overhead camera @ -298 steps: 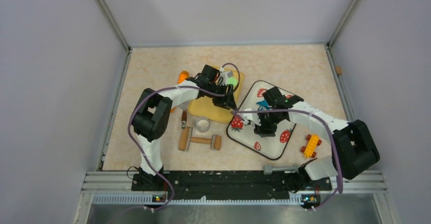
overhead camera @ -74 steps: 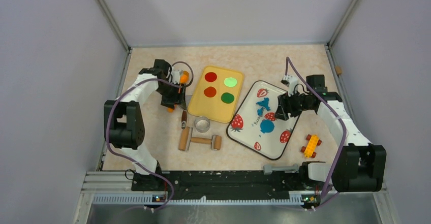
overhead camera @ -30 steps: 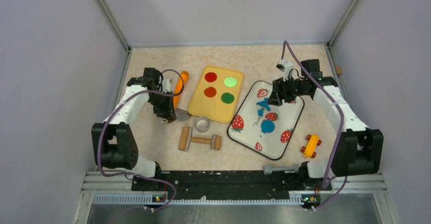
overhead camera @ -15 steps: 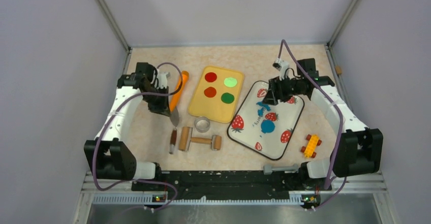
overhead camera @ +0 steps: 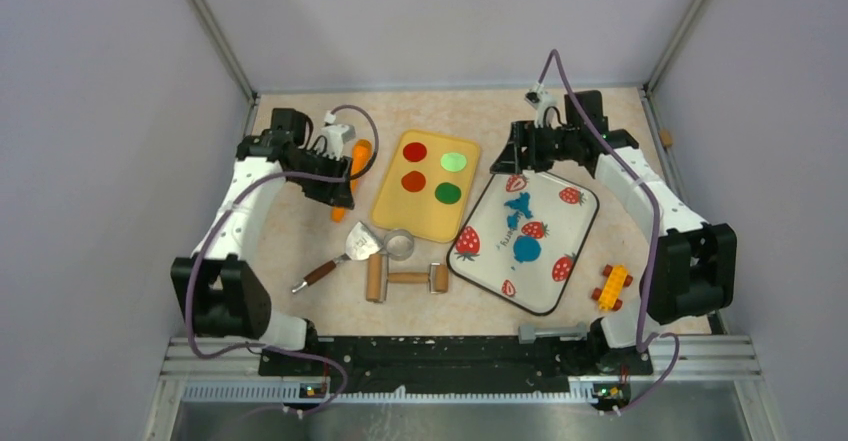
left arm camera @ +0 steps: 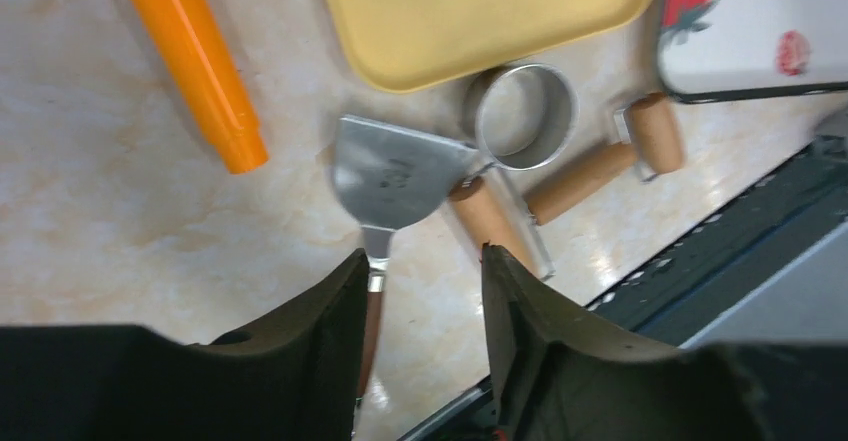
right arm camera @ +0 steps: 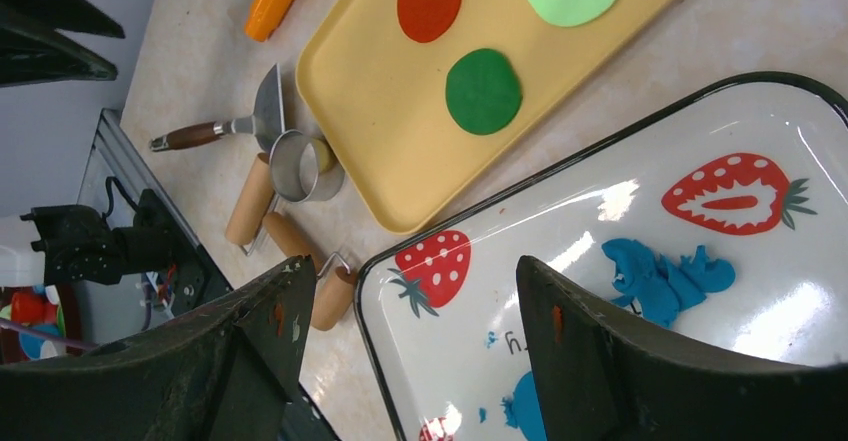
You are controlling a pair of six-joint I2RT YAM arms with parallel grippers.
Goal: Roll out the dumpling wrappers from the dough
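On a marbled beige tabletop (overhead camera: 450,111), ragged bright-blue clay dough (overhead camera: 517,206) and one round blue clay wrapper (overhead camera: 526,249) lie on the strawberry-printed white tray (overhead camera: 565,231). The left gripper (left arm camera: 425,301) and right gripper (right arm camera: 410,351) hover with fingers spread, empty, seemingly held clear before choosing a tool.
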